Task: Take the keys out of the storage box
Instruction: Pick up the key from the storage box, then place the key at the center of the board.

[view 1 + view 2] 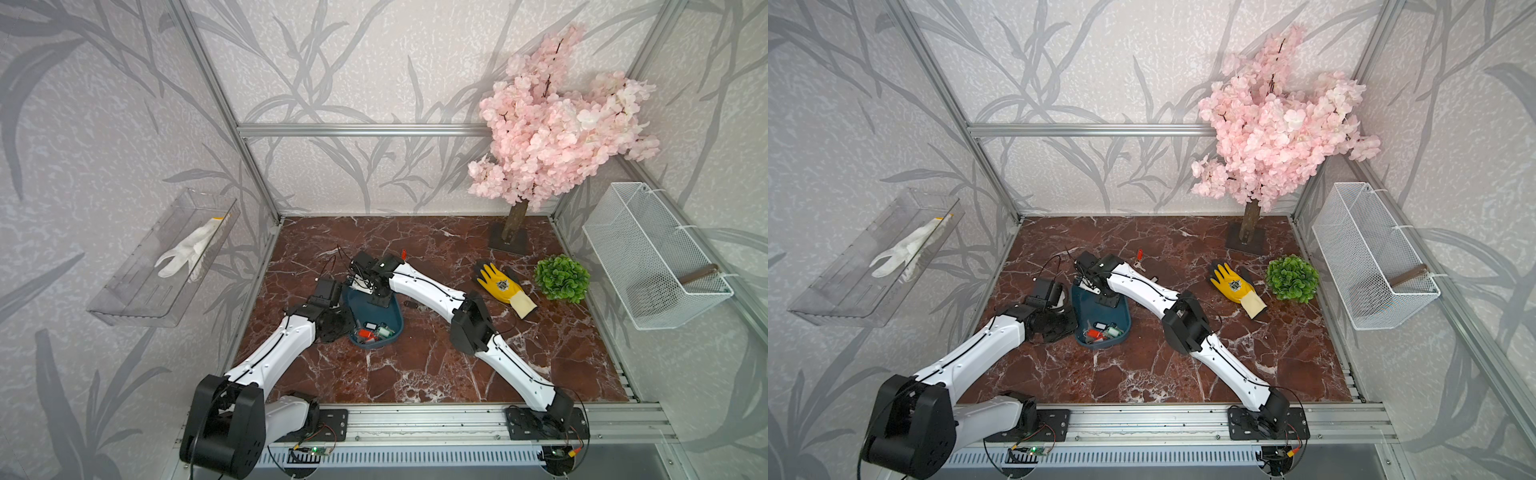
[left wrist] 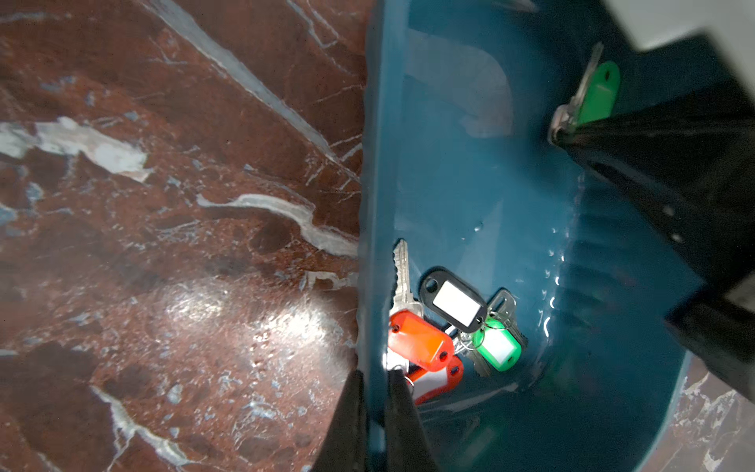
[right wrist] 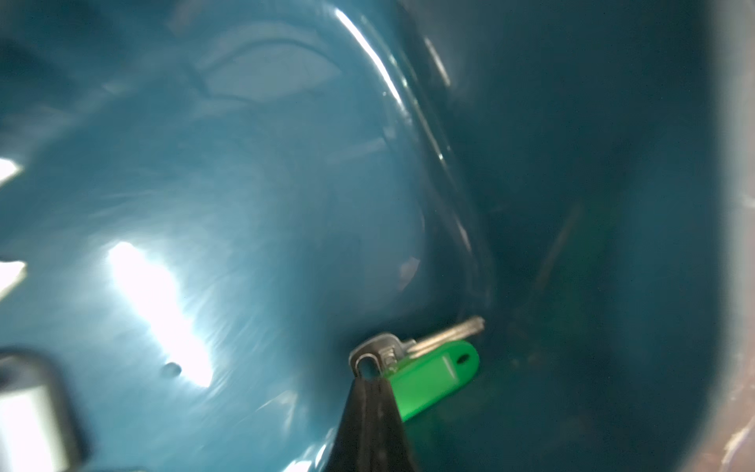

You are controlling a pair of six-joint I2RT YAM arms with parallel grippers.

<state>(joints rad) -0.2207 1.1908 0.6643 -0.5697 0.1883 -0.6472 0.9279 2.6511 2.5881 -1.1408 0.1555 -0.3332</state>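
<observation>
Leaf-patterned grey walls (image 1: 374,62) in an aluminium frame (image 1: 361,129) surround a red-brown marble tabletop (image 1: 415,374).

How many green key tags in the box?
2: one green tag on the key pinched by the right gripper, storage box's far end; another in the near pile. Others may be hidden.

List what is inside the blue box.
Inside the blue box: a bunch of keys with red, black and green tags, and one green-tagged key pinched by the right end effector. Whatever lies under that bunch is covered.
</observation>
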